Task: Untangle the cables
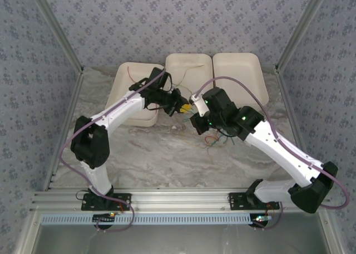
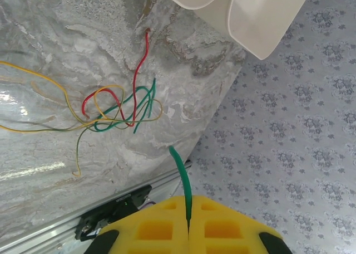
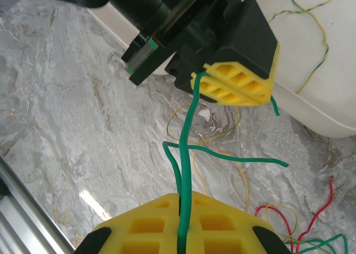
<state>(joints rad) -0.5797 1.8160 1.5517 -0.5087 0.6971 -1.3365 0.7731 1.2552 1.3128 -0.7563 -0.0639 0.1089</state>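
A green cable (image 3: 186,148) runs taut through the air between my two grippers. My left gripper (image 2: 188,223) is shut on one end, and a short green tip (image 2: 179,165) sticks out past its yellow fingers. My right gripper (image 3: 182,231) is shut on the cable partway along. A second green strand (image 3: 239,159) branches off sideways. The left gripper (image 3: 236,87) hangs close in front of the right one. In the top view both grippers, left (image 1: 182,105) and right (image 1: 193,110), meet just in front of the trays. A tangle of red, yellow and green cables (image 2: 117,112) lies on the marble table (image 1: 214,138).
Three white trays stand at the back: left (image 1: 125,95), middle (image 1: 189,62), right (image 1: 239,70). A red wire (image 1: 130,73) lies in the left tray, and a thin yellow-green wire (image 3: 311,20) in another. The table's metal front rail (image 1: 178,201) runs along the near edge.
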